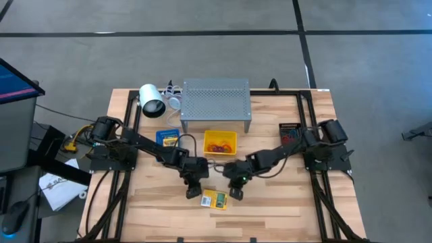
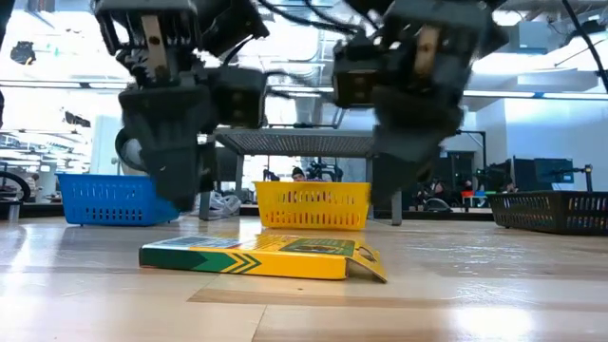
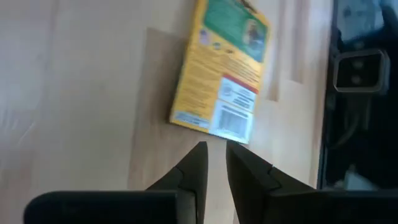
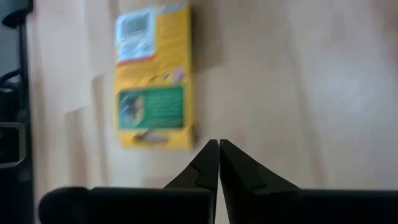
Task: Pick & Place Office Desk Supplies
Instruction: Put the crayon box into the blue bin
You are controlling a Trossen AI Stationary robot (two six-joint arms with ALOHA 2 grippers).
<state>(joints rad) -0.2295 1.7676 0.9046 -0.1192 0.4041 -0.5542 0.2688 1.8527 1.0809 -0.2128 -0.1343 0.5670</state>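
A: Item one, crayon box (image 1: 214,199)?
B: I see it flat on the bench (image 1: 283,209), near edge, between both tools, touching neither.

A: Left tool (image 1: 194,194)?
B: Just left of the box, fingers (image 3: 198,163) narrowly parted, holding nothing.

A: Right tool (image 1: 237,196)?
B: Just right of it, fingers pressed together, empty.

A: Bins?
B: Yellow bin (image 1: 220,142) with rubber bands (image 1: 218,145) mid-bench; blue bin (image 1: 168,138) to its left, before the grey shelf (image 1: 216,102).
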